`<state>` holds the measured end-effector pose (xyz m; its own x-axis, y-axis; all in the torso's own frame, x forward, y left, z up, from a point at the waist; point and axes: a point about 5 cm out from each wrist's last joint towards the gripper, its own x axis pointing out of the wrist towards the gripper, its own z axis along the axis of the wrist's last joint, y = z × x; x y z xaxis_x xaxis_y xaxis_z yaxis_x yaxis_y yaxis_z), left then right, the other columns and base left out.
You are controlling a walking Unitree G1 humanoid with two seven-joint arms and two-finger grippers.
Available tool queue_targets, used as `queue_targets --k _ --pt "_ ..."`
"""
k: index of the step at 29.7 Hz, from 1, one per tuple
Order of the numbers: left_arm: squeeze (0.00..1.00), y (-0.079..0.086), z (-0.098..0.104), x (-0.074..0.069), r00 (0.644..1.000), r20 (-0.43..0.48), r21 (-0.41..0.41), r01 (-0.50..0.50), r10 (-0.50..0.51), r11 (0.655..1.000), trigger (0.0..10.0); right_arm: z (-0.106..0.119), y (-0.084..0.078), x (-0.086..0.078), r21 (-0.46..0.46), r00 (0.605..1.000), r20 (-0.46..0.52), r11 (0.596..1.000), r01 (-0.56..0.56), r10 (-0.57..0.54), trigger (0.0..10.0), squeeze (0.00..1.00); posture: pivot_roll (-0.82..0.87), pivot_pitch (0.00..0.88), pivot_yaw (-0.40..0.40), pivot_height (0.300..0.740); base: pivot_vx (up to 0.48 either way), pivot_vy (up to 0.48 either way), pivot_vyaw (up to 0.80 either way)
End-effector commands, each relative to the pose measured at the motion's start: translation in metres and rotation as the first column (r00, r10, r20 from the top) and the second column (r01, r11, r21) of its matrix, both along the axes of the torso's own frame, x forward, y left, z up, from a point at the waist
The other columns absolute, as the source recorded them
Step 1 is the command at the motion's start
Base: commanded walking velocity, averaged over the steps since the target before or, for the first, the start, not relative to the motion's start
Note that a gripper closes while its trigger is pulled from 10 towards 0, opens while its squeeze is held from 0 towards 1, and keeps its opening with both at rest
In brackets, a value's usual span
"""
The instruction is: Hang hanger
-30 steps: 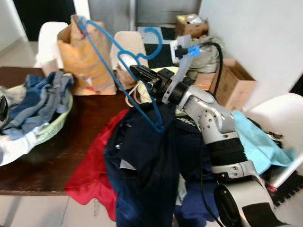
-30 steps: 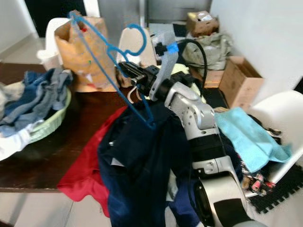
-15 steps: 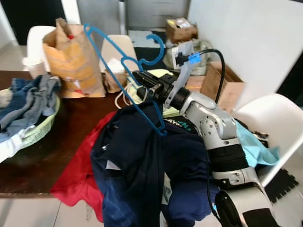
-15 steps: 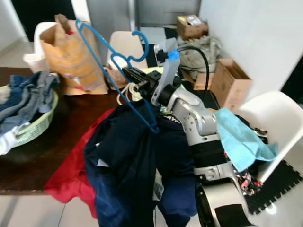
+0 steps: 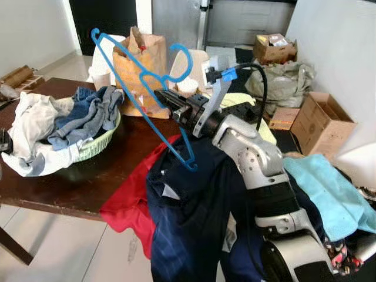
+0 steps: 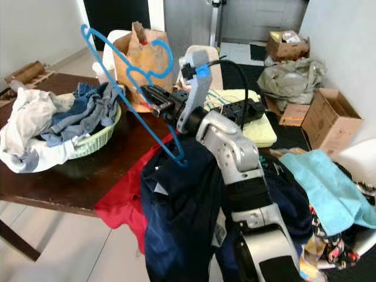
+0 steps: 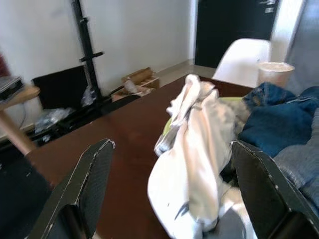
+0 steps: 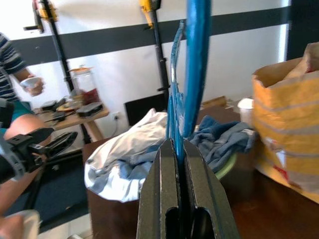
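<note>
Right wrist view is hiding most of the hanger [image 8: 195,64], cut off above. Right gripper [image 5: 165,96] is pinching it over the table [image 5: 59,182], hook pointing up, long bar slanting down toward the shirt [image 5: 188,223]. Left gripper [image 7: 169,199] is hovering spread, beside the basket [image 5: 97,147].

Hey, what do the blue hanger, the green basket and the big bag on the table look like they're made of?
The blue hanger, clamped in the right pincer, looks like thin plastic or coated wire: slim, smooth, evenly coloured. The green laundry basket appears to be matte plastic, judging by its thin, pale uniform rim. The brown bag looks like kraft paper, creased and crumpled at the top.
</note>
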<state>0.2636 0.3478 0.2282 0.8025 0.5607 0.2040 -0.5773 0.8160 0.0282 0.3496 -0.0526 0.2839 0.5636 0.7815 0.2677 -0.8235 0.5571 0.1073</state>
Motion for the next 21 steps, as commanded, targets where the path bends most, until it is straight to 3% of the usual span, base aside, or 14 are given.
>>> queue_targets --k 1,14,18,21 --pt "0.0 0.004 0.008 -0.002 1.0 0.001 0.034 -0.011 0.011 0.999 10.0 -0.003 0.002 0.001 -0.002 1.0 -0.013 1.0 0.011 -0.011 10.0 0.0 0.05 0.026 -0.041 0.74 0.0 0.48 0.0" --pt "0.0 -0.003 0.011 0.002 1.0 0.009 0.023 0.022 -0.023 0.999 10.0 -0.005 0.001 0.002 -0.009 0.999 -0.021 0.999 0.036 -0.036 10.0 0.0 0.05 0.031 -0.044 0.74 0.0 0.479 0.0" --pt "0.0 -0.006 0.012 0.003 0.998 0.019 0.023 0.051 -0.052 0.998 10.0 -0.005 0.002 0.002 -0.01 0.999 -0.022 0.999 0.036 -0.036 10.0 0.0 0.06 0.031 -0.045 0.74 0.0 0.0 0.0" --pt "0.0 -0.014 0.013 0.003 0.989 0.068 -0.017 0.133 -0.132 0.991 10.0 -0.005 0.003 0.002 -0.013 0.999 -0.024 0.999 0.034 -0.034 10.0 0.0 0.05 0.031 -0.046 0.74 0.0 0.0 0.0"
